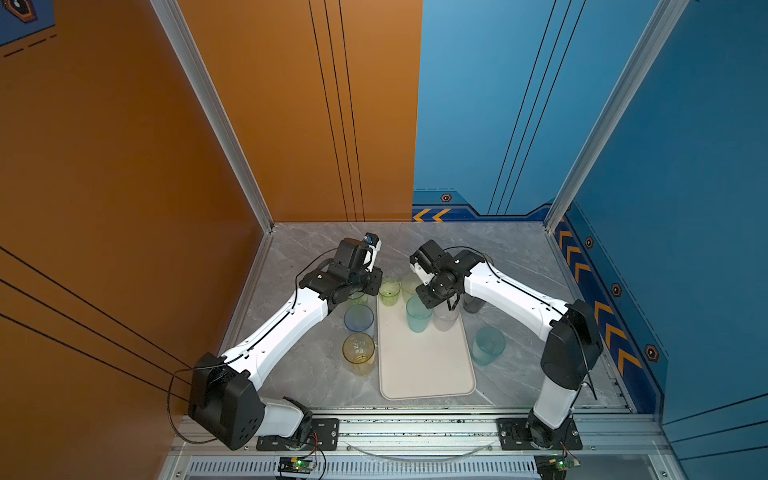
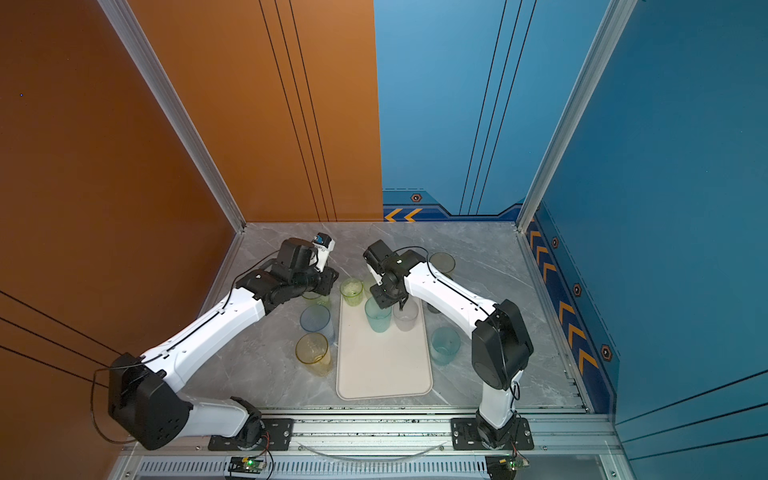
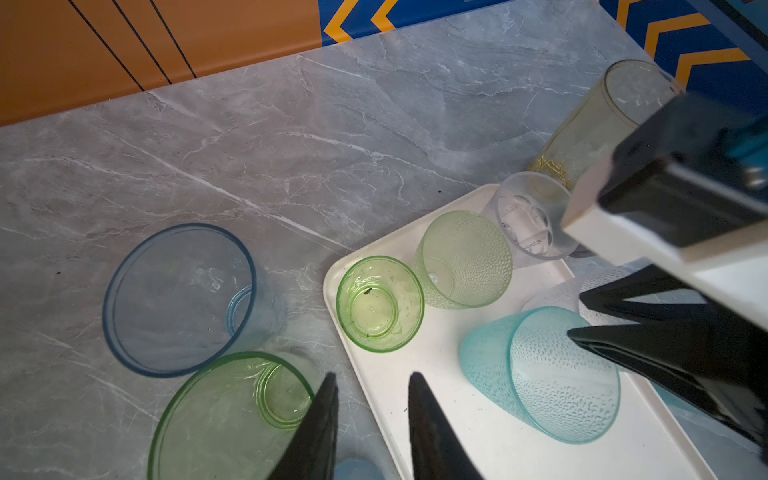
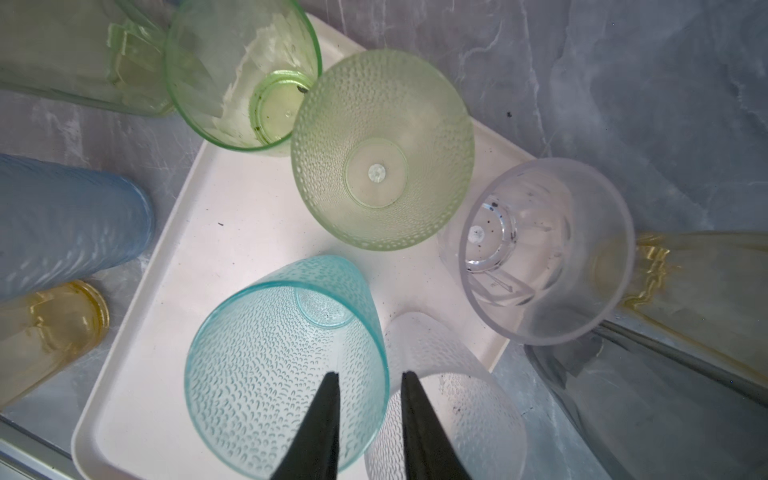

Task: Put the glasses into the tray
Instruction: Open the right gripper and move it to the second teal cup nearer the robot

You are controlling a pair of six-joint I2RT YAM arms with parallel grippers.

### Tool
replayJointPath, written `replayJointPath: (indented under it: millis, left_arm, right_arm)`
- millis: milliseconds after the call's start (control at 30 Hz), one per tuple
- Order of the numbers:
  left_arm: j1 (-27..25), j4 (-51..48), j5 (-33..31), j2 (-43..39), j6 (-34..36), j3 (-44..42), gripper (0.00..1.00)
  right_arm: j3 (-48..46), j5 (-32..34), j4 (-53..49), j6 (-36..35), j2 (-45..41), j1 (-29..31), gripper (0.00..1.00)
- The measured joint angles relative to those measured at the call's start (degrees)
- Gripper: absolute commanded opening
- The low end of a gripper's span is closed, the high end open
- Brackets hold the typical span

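In both top views the tray (image 1: 424,374) lies lengthwise mid-table, its near half bare. I count four glasses showing at its far end: a smooth green glass (image 1: 389,292), a dotted green glass (image 1: 408,286), a teal dotted glass (image 1: 418,316) and a frosted glass (image 1: 444,322). Off the tray on the left stand three: a large green glass (image 1: 357,298) half under my left arm, a blue glass (image 1: 358,319) and a yellow glass (image 1: 358,353). On the right I make out three more: a second teal glass (image 1: 488,345), a smoky glass (image 1: 473,305) and, behind the right arm, a brownish glass (image 2: 441,263).

From the left wrist, the left gripper (image 3: 372,378) hangs over the tray's edge beside the large green glass, jaws spread, nothing between them.

From the right wrist I count five on the tray; the fifth is a clear glass (image 4: 544,249) at a corner. The right gripper (image 4: 370,376) stands jaws parted astride the teal dotted glass's rim. Whether a pad touches it I can't tell.
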Motion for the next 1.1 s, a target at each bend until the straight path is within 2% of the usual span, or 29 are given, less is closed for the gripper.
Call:
replayJointPath:
  millis: [200, 300, 467, 633, 900, 1100]
  left_arm:
    - [-0.8, -0.2, -0.4, 0.0, 0.4, 0.0, 0.3]
    - [-1.2, -0.7, -0.9, 0.0, 0.4, 0.0, 0.31]
    - [-1.4, -1.2, -1.2, 0.0, 0.7, 0.0, 0.3]
    - [-2.0, -1.3, -1.3, 0.0, 1.3, 0.4, 0.31]
    - [-2.6, -1.4, -1.5, 0.0, 1.7, 0.5, 0.3]
    - [-2.9, -1.5, -1.5, 0.4, 1.9, 0.9, 0.3]
  right_arm:
    - [-4.1, -0.6, 0.8, 0.6, -6.7, -1.2, 0.27]
    - [-8.6, -0.5, 1.1, 2.2, -12.7, -4.0, 0.27]
    - [-16.2, -0.2, 1.0, 5.8, -25.0, -9.0, 0.22]
    - [-19.8, 1.0, -2.4, 9.0, -32.7, -11.9, 0.21]
    - [-26.9, 1.6, -10.5, 12.6, -39.6, -20.4, 0.19]
    - [-31.7, 1.0, -12.5, 13.9, -40.2, -22.5, 0.18]
